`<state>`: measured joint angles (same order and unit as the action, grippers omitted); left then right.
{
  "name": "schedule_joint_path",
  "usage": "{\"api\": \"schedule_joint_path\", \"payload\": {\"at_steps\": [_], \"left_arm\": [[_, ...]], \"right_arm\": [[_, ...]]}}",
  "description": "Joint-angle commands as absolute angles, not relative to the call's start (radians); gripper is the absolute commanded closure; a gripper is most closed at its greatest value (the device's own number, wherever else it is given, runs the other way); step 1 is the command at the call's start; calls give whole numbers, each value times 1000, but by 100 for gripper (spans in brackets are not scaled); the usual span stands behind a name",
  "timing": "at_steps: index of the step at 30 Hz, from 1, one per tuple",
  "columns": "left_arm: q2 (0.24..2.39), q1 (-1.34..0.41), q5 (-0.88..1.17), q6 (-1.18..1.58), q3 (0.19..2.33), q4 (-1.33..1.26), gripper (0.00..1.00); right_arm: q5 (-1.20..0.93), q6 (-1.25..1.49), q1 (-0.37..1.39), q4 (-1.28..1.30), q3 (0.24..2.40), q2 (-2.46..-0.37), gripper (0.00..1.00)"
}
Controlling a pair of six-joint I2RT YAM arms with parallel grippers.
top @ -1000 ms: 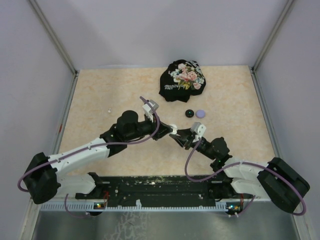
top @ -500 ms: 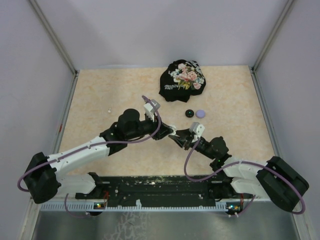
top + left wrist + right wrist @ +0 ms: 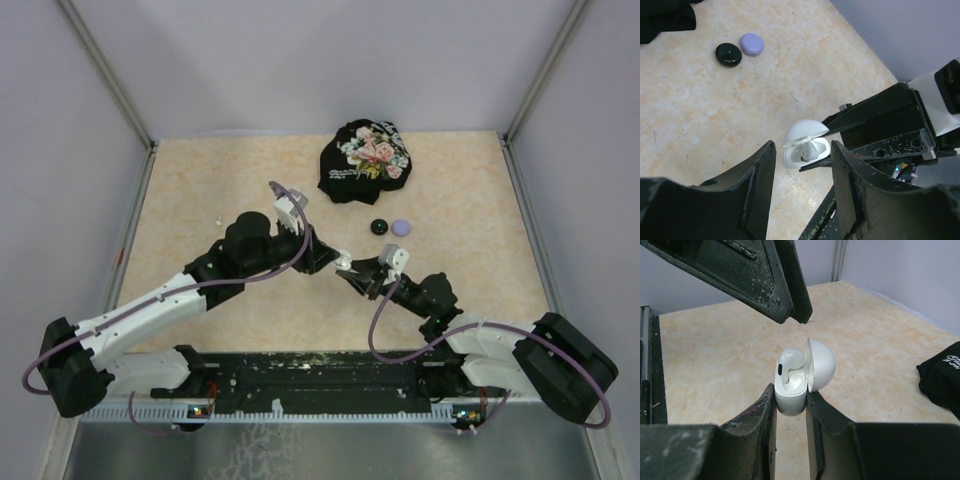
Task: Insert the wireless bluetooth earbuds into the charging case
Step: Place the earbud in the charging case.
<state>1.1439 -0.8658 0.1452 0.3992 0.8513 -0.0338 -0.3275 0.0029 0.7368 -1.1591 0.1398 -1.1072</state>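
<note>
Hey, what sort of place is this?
Likely a robotics lab test cell: a left arm and right arm bolted to a walled tabletop, plus a white charging case being handled.

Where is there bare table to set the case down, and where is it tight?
Bare patches: the far-left corner, between the left wall and the black floral cloth, apart from a tiny white piece; and the right strip beyond the lavender puck. Crowded: the middle, where the left gripper and right gripper meet at the charging case.
</note>
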Motion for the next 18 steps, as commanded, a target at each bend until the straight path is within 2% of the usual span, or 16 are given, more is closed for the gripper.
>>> {"api": "schedule_joint_path", "payload": {"at_steps": [1, 18], "left_arm": [[1127, -861, 134, 472, 903, 32, 47], [1195, -861, 205, 505, 954, 127, 62]], "right_arm": [[-340, 5, 742, -1216, 175, -1099, 100], [-339, 10, 742, -1224, 176, -1108, 100]]}}
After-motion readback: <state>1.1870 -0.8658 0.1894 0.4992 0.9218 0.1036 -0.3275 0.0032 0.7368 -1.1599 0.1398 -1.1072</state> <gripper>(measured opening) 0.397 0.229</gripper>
